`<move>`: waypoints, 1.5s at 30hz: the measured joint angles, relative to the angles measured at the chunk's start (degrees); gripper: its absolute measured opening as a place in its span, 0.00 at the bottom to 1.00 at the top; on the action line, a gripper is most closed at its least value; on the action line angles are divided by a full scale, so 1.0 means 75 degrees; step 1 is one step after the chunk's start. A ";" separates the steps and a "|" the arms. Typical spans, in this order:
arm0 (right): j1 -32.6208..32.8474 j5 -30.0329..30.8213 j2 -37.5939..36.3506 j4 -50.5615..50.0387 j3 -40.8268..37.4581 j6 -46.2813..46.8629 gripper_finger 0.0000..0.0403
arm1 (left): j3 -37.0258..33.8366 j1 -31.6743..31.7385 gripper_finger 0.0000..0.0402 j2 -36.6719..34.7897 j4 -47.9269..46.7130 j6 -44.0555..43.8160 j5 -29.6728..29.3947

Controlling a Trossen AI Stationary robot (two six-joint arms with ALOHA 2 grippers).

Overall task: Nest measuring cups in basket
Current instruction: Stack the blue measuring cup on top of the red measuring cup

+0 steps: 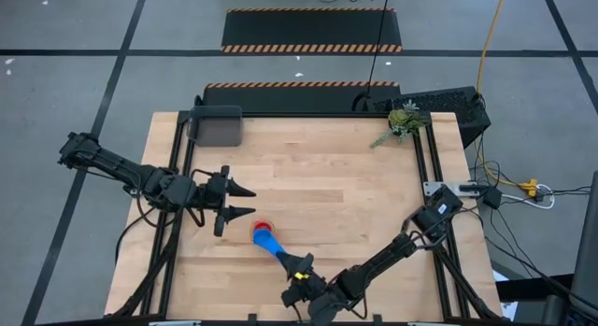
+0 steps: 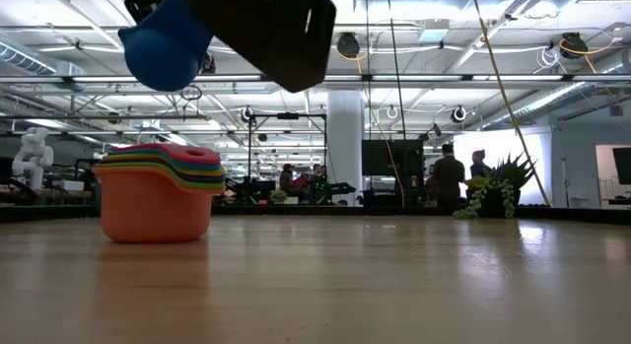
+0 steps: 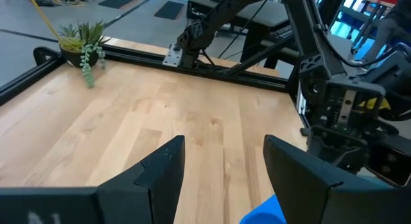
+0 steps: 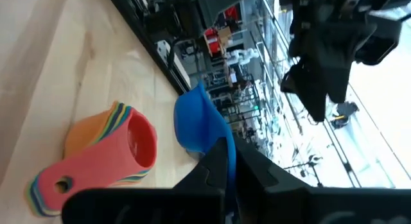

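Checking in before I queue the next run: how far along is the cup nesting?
Done: several cups sit nested in one stack on the table, orange outermost, red on top.

In hand: the right gripper is shut on a blue cup, held above the stack. The left gripper is open and empty near the stack.

Left: add the blue cup, then get the stack into the basket, at the far left corner with no cups visible inside.

1 blue cup (image 4: 196, 124), 1 nested cup stack (image 2: 158, 191), 1 basket (image 1: 217, 126), 1 plant (image 1: 404, 121), 2 arms.
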 joint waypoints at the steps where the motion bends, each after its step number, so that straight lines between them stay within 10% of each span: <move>1: -0.0020 -0.0005 0.0000 -0.0008 0.0000 0.0072 0.00 | 0.0000 0.0000 0.53 0.0000 0.0004 -0.0008 0.0000; 45: -0.0530 -0.0881 0.0000 -0.1751 -0.0009 0.1645 0.00 | 0.0000 -0.0003 0.53 0.0000 0.0006 0.0033 0.0000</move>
